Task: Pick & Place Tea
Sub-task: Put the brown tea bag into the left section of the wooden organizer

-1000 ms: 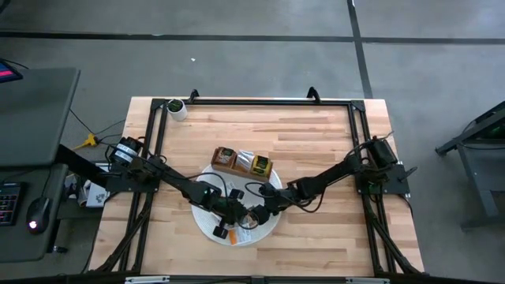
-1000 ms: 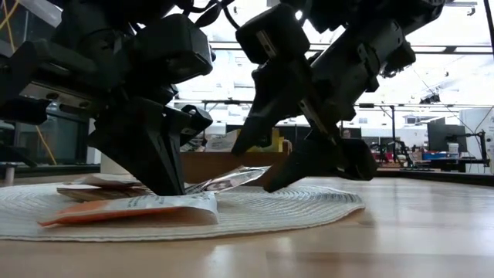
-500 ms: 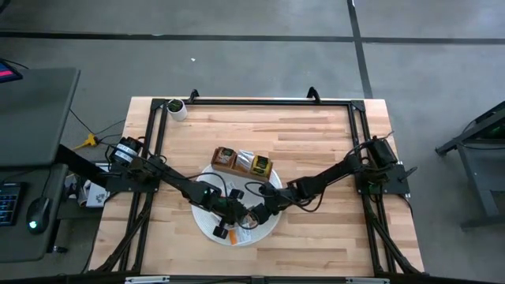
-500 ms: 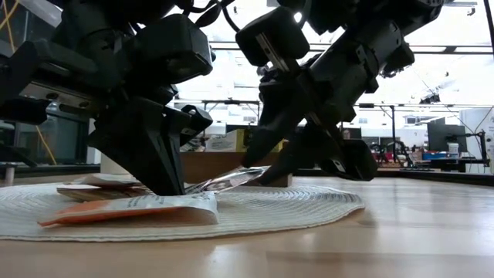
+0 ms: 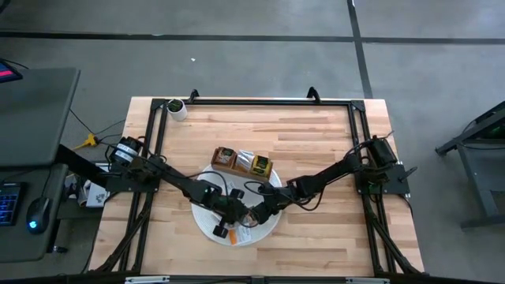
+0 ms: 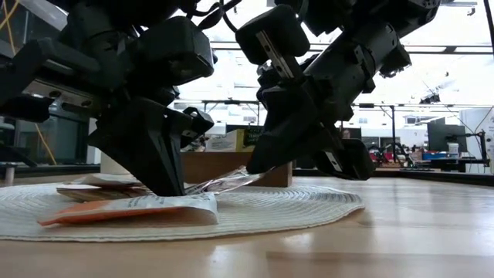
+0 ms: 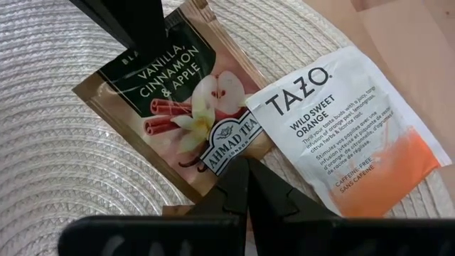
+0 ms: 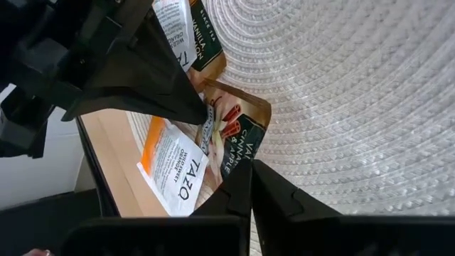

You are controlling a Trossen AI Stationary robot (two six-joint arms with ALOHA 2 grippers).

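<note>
A brown-and-green tea packet (image 7: 178, 107) printed "Vanilla, Cinnamon & Apple" lies on the round white woven mat (image 5: 270, 224). A white-and-orange tea packet (image 7: 348, 142) lies flat beside it. My left gripper (image 7: 246, 171) is shut, its tips down on the brown-and-green packet. My right gripper (image 8: 250, 186) is shut on that packet's opposite end. In the low view the left gripper (image 6: 171, 185) stands at the picture's left and the right gripper (image 6: 261, 164) at its right. The wooden tray (image 5: 214, 161) beyond the mat holds more tea packets. My left gripper presses its shut fingertips down on the packet's edge (image 7: 217, 160), coming steeply from above and from the table's left. That end lies flat on the mat. My right gripper pinches the packet's other end (image 8: 237, 161) between its two fingers, slanting down from the table's right. That end (image 6: 231, 181) stands raised a little off the mat, while the rest of the packet slopes down to the mat under the left fingertips.
A white cup (image 5: 177, 109) stands at the table's far left corner. Black frame rails (image 5: 252, 100) run along the table's edges. Bare wood shows to the right of the mat (image 5: 331, 221) and beyond the tray.
My right gripper has shut, its fingers closing from wide apart onto the raised end of the brown-and-green packet, without moving from its place. My left gripper has stayed pressed on the packet.
</note>
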